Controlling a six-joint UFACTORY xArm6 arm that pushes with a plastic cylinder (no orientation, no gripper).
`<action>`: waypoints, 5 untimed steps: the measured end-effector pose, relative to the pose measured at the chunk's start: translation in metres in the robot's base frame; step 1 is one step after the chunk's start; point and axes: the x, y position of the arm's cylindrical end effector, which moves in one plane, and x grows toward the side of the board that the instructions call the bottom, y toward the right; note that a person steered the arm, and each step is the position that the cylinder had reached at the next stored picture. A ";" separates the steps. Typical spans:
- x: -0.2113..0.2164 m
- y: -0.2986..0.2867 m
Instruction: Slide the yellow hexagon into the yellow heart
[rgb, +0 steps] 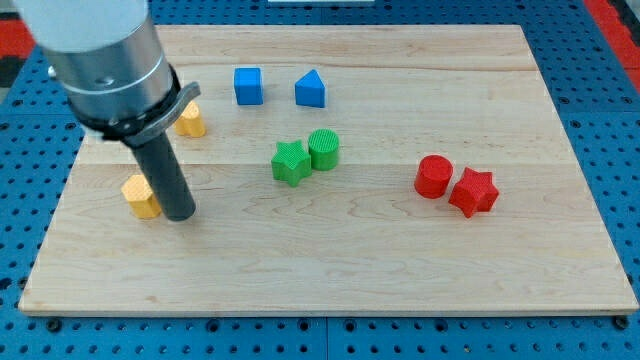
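Note:
One yellow block (141, 196) lies at the view's left on the wooden board; its shape looks like a hexagon but is partly hidden by the rod. A second yellow block (191, 121) sits above it, partly hidden behind the arm; its shape cannot be made out. My tip (181, 214) rests on the board just right of the lower yellow block, touching or nearly touching it.
A blue cube (248, 86) and a blue wedge-like block (311, 89) sit near the view's top. A green star (290, 162) touches a green cylinder (324, 149) at centre. A red cylinder (433, 176) touches a red star (473, 192) at right.

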 end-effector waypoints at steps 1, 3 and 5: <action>0.053 -0.047; 0.046 -0.090; -0.026 -0.049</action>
